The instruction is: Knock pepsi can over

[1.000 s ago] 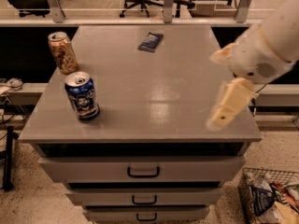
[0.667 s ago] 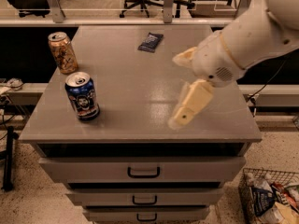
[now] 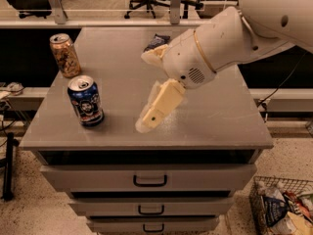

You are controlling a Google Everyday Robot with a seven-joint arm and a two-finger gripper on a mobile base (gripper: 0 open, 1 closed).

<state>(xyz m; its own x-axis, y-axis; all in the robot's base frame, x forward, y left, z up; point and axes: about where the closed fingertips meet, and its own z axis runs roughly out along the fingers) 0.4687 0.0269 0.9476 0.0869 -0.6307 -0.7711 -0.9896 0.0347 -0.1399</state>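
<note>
pepsi can (image 3: 85, 102) stands upright near the front left corner of the grey surface (image 3: 220, 116), apart from the gripper (image 3: 144, 92), which hangs over the middle to its right with jaws spread wide and holding nothing, while a tan can (image 3: 64, 55) stands behind it.

Grey cabinet top (image 3: 220, 116), three things on it
Upright pepsi can (image 3: 85, 101) front left, tan can (image 3: 65, 55) upright behind it, packet (image 3: 155, 42) flat at the back; gripper (image 3: 143, 92) hanging over the middle, spread wide
</note>
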